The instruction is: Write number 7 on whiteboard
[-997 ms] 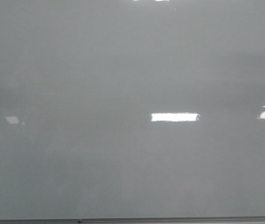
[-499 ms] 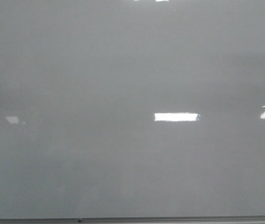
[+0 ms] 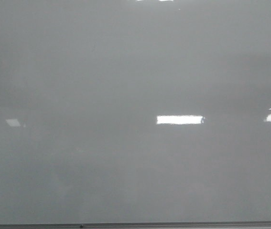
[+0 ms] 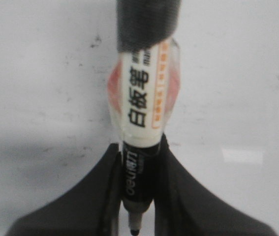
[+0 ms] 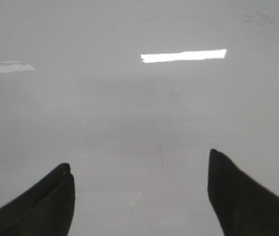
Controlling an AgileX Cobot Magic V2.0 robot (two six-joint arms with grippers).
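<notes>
The whiteboard (image 3: 125, 71) fills the front view, glossy pale grey, with no marker line on it; the number 7 is not in view in any frame. Neither gripper shows in the front view. In the left wrist view my left gripper (image 4: 139, 147) is shut on a whiteboard marker (image 4: 141, 98) with a white and black body and printed lettering. Its dark tip (image 4: 135, 230) points back between the fingers, over the board (image 4: 41, 73). In the right wrist view my right gripper (image 5: 139, 160) is open and empty over the board (image 5: 129, 108).
A thin grey frame edge (image 3: 173, 224) runs along the bottom of the front view. Bright rectangular glare patches (image 3: 179, 119) lie on the board. Faint dark specks (image 4: 95, 42) and smudges (image 5: 257, 18) mark the surface.
</notes>
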